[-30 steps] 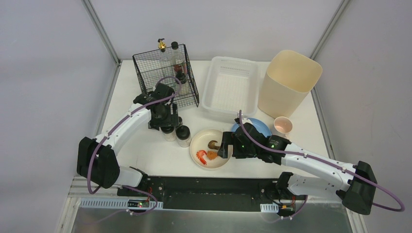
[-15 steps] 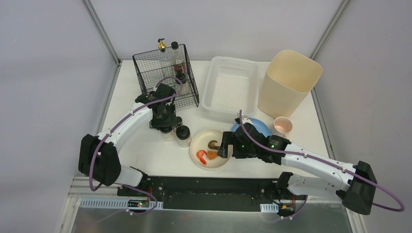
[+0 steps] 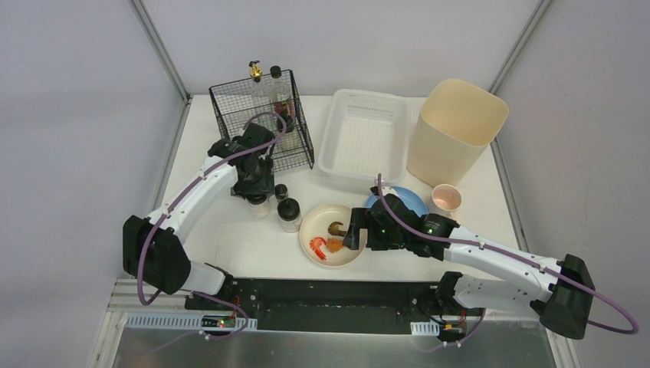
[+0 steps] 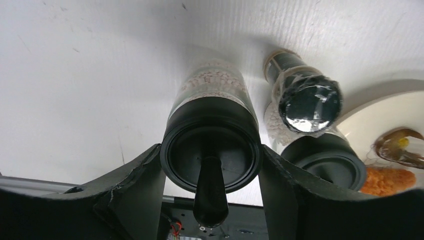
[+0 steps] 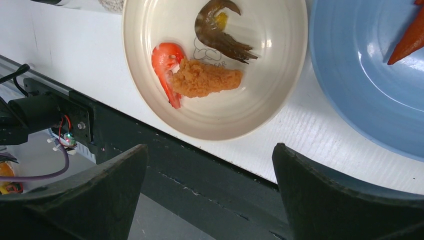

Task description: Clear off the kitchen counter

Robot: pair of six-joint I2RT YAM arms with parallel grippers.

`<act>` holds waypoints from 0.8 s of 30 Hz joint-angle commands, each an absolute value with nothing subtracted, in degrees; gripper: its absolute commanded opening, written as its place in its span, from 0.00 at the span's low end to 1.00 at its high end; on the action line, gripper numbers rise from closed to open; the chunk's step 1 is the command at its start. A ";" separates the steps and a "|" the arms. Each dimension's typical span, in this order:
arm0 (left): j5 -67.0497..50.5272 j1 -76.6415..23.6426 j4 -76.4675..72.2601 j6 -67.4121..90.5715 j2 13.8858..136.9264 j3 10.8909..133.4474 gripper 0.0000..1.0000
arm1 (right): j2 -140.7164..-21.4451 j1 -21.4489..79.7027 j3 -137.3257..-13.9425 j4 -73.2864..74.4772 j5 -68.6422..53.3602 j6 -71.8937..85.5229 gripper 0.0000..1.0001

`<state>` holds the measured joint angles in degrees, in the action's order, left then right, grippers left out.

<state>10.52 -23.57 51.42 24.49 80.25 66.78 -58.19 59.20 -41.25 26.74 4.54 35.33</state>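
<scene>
Counter (image 4: 75, 75) below left pincer (image 4: 211, 165) clamping black-capped jar (image 4: 212, 95).

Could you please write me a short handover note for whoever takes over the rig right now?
Left gripper: closed on the clear black-capped spice jar, near the black wire basket.
Right gripper: open, hovering over the cream bowl of food pieces.
Done: bottles stand in the wire basket.
Left: two more jars, the bowl, blue plate and pink cup sit on the white kitchen counter; the white slotted plastic basket holds nothing.
</scene>
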 commanded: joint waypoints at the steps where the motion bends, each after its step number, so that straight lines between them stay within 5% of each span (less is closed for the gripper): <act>1: 12.80 -23.55 56.33 22.74 76.57 74.89 0.03 | -57.89 59.56 -42.89 25.53 4.38 35.04 0.99; 24: 14.08 -19.84 62.53 19.26 90.56 112.59 0.00 | -55.21 59.59 -42.11 24.95 4.83 34.99 0.99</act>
